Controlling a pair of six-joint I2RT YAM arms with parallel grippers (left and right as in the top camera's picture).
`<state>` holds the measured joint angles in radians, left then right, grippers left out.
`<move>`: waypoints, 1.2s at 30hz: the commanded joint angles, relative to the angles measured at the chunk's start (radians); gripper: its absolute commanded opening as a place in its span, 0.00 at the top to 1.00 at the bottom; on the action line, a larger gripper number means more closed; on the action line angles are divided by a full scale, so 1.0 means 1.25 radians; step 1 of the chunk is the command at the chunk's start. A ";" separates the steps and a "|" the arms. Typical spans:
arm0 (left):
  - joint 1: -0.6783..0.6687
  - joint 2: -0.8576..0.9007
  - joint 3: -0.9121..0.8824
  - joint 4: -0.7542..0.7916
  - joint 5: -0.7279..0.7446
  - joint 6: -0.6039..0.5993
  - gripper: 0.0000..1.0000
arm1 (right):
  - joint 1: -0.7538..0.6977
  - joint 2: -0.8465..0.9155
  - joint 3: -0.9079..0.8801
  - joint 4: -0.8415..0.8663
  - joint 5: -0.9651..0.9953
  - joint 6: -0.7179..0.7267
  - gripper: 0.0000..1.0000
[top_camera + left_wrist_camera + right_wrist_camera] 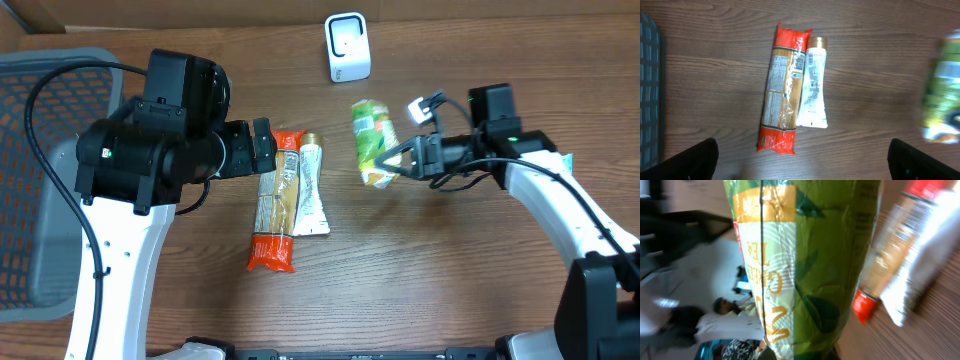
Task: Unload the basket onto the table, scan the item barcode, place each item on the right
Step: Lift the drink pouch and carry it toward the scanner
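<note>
Right gripper [402, 158]: clenched on the green tea packet's [372, 143] right edge.
Right arm: reaches in from the right, wrist pointing left.
Green tea packet: near the white scanner [347, 47], apart from it.
Left gripper [262, 146]: spread wide, holding nothing, over the pasta packet [277, 200].
Open room: bare table [450, 280] on the near side of the packet.

A brown wood table [450, 285] fills the frame — dark lines run across it. A grey mesh basket [20, 130] sits at the left edge.

Wooden table [450, 280]: pasta packet [277, 205], tube [311, 190], scanner [347, 47]
</note>
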<state>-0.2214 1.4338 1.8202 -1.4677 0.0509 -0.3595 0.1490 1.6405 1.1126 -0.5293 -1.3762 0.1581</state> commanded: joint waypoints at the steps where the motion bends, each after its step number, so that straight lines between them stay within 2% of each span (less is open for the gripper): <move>1: -0.001 0.002 0.012 0.001 -0.002 0.018 0.01 | -0.019 -0.039 0.024 0.039 -0.155 0.016 0.96; 6: -0.001 0.002 0.012 0.001 -0.002 0.018 0.00 | -0.021 -0.067 0.034 0.146 -0.155 0.157 0.96; 9: -0.001 0.002 0.012 0.001 -0.002 0.018 0.00 | -0.021 -0.093 0.044 0.255 -0.155 0.269 0.96; 13: -0.001 0.002 0.012 0.001 -0.002 0.018 0.00 | -0.021 -0.130 0.046 0.468 -0.155 0.467 0.96; 20: -0.001 0.002 0.012 0.001 -0.002 0.018 0.00 | -0.021 -0.157 0.046 0.950 -0.155 0.877 0.96; 23: -0.001 0.002 0.012 0.001 -0.002 0.018 0.01 | -0.021 -0.157 0.046 1.074 -0.154 0.981 0.96; 25: -0.001 0.002 0.012 0.001 -0.002 0.018 0.00 | -0.021 -0.157 0.046 1.116 -0.154 1.019 0.96; 36: -0.001 0.002 0.012 0.001 -0.002 0.018 0.00 | -0.022 -0.151 0.061 1.106 -0.087 1.071 0.96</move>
<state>-0.2214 1.4338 1.8202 -1.4677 0.0513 -0.3592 0.1249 1.4597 1.1446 0.8520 -1.5303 1.4609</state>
